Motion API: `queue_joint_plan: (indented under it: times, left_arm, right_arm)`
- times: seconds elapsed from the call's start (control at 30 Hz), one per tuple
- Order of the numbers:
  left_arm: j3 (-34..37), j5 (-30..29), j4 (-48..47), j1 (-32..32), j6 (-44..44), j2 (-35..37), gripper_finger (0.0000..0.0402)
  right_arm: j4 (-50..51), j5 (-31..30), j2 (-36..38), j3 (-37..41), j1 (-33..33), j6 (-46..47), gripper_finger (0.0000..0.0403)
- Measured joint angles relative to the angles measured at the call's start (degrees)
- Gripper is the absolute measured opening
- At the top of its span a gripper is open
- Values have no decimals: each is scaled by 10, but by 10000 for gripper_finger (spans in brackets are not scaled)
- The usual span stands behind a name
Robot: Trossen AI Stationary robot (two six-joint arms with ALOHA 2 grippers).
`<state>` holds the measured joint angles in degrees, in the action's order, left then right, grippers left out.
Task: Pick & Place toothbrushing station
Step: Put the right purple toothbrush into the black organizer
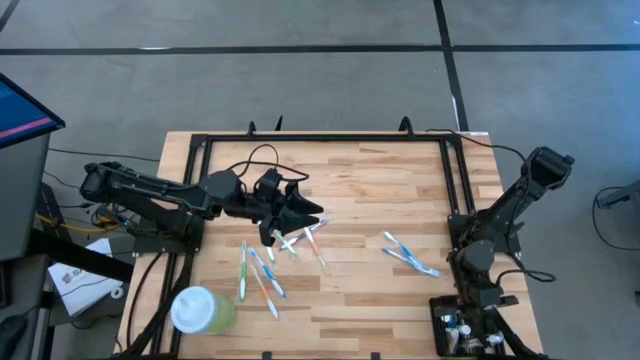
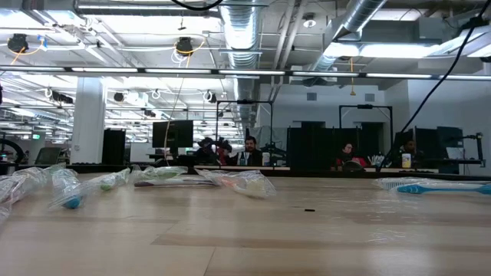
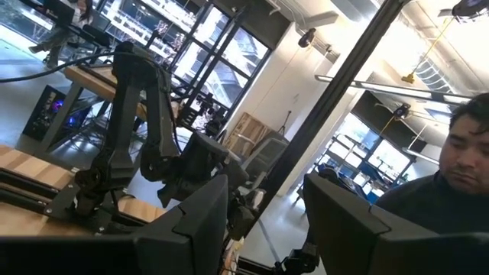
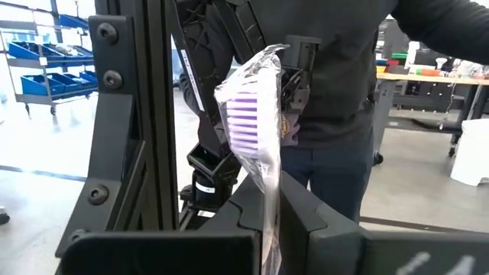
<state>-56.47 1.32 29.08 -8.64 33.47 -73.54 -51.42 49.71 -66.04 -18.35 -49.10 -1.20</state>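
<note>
the left gripper (image 1: pixel 305 212) is hanging over the middle of the wooden table (image 1: pixel 380 185), reaching in from the left side, its fingers (image 3: pixel 191 229) standing apart with nothing between them. just near of it, several wrapped toothbrushes (image 1: pixel 262 270) are lying scattered on the boards, and a pale green cup (image 1: pixel 203 310) with a white lid is sitting at the near left corner.

the right gripper (image 1: pixel 470 325) is held level over the near right corner of the table, right over the toothbrushing station (image 1: pixel 468 328), a small black holder sitting at the table's near right edge. its claw is closed on a wrapped toothbrush with purple bristles (image 4: pixel 248 122), which is sticking up between the fingers in the right wrist view. whether the brush is touching the holder cannot be told.

two more wrapped blue toothbrushes (image 1: pixel 410 255) are lying on the right half of the table, just left of the right arm. a person (image 4: pixel 344 92) in dark clothes is standing close beyond the table frame in the right wrist view.
</note>
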Motion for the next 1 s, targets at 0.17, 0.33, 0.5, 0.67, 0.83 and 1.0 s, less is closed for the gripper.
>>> queue_joint_plan:
  times: [0.17,0.33,0.5,0.67,0.83,1.0]
  left_arm:
    - [0,0,-1,0,0,0,168]
    - [0,0,-3,0,0,0,168]
    - [0,0,-3,0,0,0,168]
    - [0,0,-4,0,0,0,168]
    - [0,0,-4,0,0,0,168]
    - [0,0,-4,0,3,0,168]
  right_arm:
    - [26,0,0,0,0,-12,6]
    - [47,-1,-1,0,-4,-25,6]
    - [42,-5,-27,0,-15,-33,6]
    - [22,-14,-67,0,-18,-29,9]
    - [-11,-11,-94,0,-18,-24,16]
    - [-35,-9,-112,0,-19,-13,23]
